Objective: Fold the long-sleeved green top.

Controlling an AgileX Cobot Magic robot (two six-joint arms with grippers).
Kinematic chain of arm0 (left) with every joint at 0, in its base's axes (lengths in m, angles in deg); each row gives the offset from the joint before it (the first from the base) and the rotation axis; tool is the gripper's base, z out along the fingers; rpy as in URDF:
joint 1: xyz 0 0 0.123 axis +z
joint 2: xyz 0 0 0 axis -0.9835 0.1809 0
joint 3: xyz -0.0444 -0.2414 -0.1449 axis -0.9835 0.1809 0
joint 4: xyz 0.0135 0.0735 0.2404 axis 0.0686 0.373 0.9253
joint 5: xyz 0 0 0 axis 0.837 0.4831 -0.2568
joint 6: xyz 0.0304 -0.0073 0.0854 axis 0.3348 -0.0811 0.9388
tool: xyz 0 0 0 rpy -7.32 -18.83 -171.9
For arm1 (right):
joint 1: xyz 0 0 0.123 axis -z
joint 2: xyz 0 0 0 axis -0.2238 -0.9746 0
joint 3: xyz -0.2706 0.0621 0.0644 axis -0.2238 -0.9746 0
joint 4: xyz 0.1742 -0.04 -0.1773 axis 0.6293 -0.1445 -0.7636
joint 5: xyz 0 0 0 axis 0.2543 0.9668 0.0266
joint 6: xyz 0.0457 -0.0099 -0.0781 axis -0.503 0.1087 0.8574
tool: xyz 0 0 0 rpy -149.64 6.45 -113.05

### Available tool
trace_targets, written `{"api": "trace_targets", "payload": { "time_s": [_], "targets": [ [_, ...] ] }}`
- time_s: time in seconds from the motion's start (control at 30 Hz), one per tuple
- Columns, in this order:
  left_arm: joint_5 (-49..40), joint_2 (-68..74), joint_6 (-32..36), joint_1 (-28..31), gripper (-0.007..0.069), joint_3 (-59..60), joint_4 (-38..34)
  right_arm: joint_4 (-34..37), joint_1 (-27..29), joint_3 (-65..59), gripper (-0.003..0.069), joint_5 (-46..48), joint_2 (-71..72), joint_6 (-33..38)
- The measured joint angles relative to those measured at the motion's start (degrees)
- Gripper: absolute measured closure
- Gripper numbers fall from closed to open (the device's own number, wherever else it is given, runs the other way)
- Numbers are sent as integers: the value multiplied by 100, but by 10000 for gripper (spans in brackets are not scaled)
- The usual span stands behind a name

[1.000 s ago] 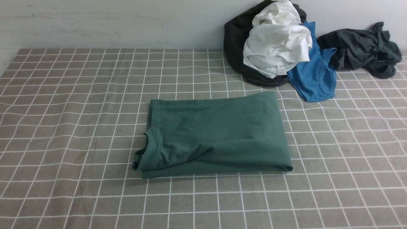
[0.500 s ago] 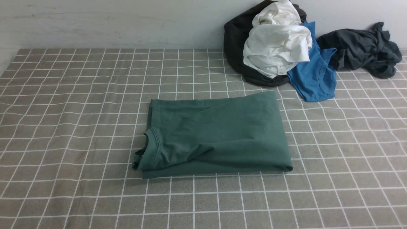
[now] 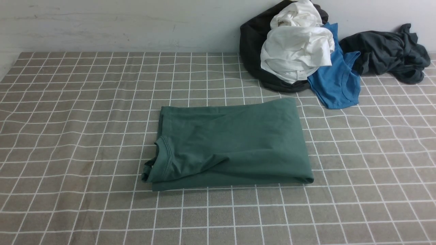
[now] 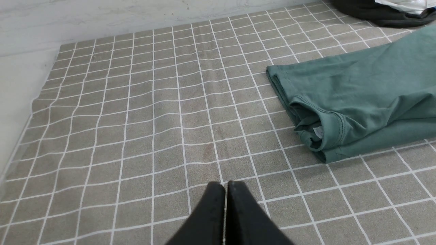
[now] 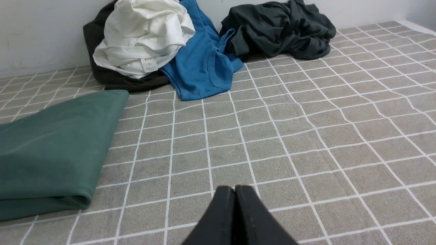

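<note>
The green long-sleeved top (image 3: pixel 231 144) lies folded into a flat rectangle in the middle of the checked tablecloth, its ribbed neck at the near-left corner. In the left wrist view the top (image 4: pixel 361 98) shows that neck opening with a white label inside. The right wrist view catches the top's other end (image 5: pixel 54 153). My left gripper (image 4: pixel 225 185) is shut and empty above bare cloth, apart from the top. My right gripper (image 5: pixel 234 189) is shut and empty too, away from the top. Neither arm shows in the front view.
A pile of clothes sits at the back right against the wall: a white garment (image 3: pixel 296 51) on a dark one (image 3: pixel 252 41), a bright blue shirt (image 3: pixel 337 81) and a charcoal garment (image 3: pixel 388 52). The tablecloth's left edge (image 4: pixel 24 126) meets a pale surface.
</note>
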Motion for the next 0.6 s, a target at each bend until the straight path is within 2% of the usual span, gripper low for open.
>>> {"api": "trace_targets", "payload": {
  "time_s": [0.33, 0.53, 0.6],
  "targets": [
    [85, -69, 0, 0, 632, 193, 0, 0, 0, 0, 673, 5, 0, 0],
    [1144, -366, 0, 228, 632, 971, -75, 0, 0, 0, 673, 10, 0, 0],
    [1842, -535, 33, 618, 632, 1609, -318, 0, 0, 0, 673, 11, 0, 0]
  ]
}}
